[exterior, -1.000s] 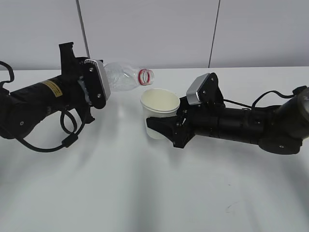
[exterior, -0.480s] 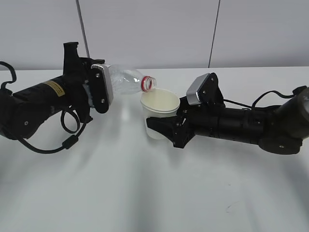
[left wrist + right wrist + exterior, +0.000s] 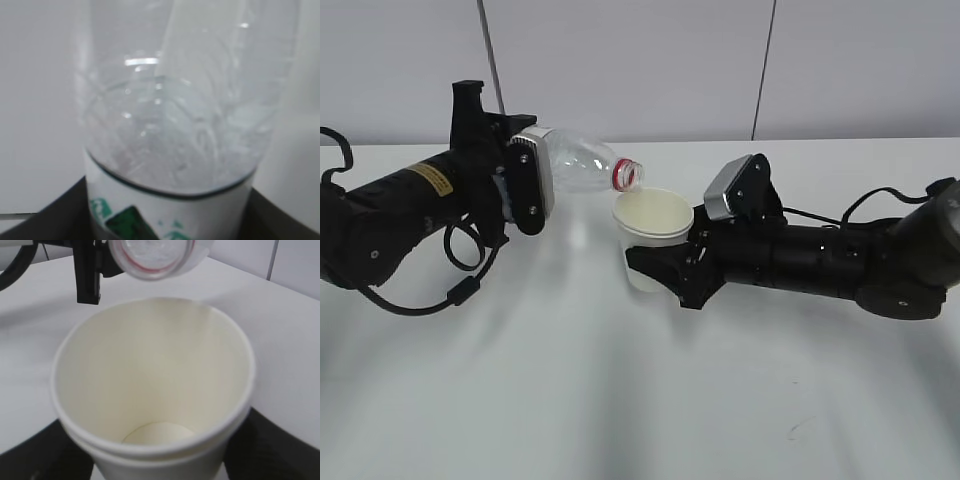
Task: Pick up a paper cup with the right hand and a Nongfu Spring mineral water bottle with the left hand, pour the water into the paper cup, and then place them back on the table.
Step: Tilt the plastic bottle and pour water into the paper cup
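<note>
left gripper (image 3: 532, 178): clamped on the bottle's body, label end in the jaws, arm lying low over the table on the left
right gripper (image 3: 665, 268): closed around the lower half of the cup, black fingers on both sides of it, arm reaching in from the right
bottle (image 3: 578, 163): tipped nearly flat, mouth angled slightly down toward the cup; no cap, red neck ring visible
bottle mouth: just above the cup's rim at its left edge, close to it but touching can't be told; right wrist view shows the round opening hanging over the far rim
cup (image 3: 650, 232): upright, held just off or at the table surface, can't tell which; cream inside, bottom looks dry
water (image 3: 175, 145): sits in the bottle's shoulder in left wrist view; no stream seen at the mouth
table (image 3: 620, 400): white, faint dark mark near the front right
</note>
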`<state>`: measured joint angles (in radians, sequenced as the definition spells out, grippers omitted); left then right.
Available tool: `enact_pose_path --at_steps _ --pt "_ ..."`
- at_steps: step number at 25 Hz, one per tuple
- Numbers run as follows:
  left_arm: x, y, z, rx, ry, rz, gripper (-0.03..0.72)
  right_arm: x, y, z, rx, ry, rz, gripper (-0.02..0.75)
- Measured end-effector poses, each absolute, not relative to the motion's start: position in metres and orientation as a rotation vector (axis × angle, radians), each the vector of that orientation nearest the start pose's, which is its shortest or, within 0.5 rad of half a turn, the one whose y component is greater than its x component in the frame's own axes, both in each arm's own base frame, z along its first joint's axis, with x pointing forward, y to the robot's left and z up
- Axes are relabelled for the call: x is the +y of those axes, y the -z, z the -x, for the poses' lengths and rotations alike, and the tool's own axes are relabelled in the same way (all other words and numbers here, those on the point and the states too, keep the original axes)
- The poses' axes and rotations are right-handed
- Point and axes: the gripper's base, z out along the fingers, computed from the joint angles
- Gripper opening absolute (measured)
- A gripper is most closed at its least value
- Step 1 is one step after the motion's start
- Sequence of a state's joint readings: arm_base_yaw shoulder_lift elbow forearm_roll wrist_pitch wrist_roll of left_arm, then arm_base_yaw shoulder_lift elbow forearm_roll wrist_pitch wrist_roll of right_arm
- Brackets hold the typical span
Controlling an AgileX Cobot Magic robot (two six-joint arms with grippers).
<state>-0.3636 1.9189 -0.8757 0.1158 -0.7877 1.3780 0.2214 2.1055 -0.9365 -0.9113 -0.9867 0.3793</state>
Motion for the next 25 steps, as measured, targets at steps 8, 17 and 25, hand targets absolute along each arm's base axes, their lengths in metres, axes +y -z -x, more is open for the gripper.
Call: enact_pose_path --at_steps 8,17,25 --pt "-0.145 -0.1681 -0.3564 1.013 -0.759 -1.485 0.412 0.1416 -0.1123 -0.3565 1.654 -0.667 0.888 0.507" --pt "-0.145 -0.1683 -0.3564 1.001 -0.772 -1.494 0.412 0.1424 -0.1115 -0.355 1.652 -0.672 0.914 0.507" --pt "-0.145 -0.1685 -0.3564 0.986 -0.786 -1.503 0.412 0.1425 -0.1113 -0.3546 1.653 -0.675 0.918 0.507"
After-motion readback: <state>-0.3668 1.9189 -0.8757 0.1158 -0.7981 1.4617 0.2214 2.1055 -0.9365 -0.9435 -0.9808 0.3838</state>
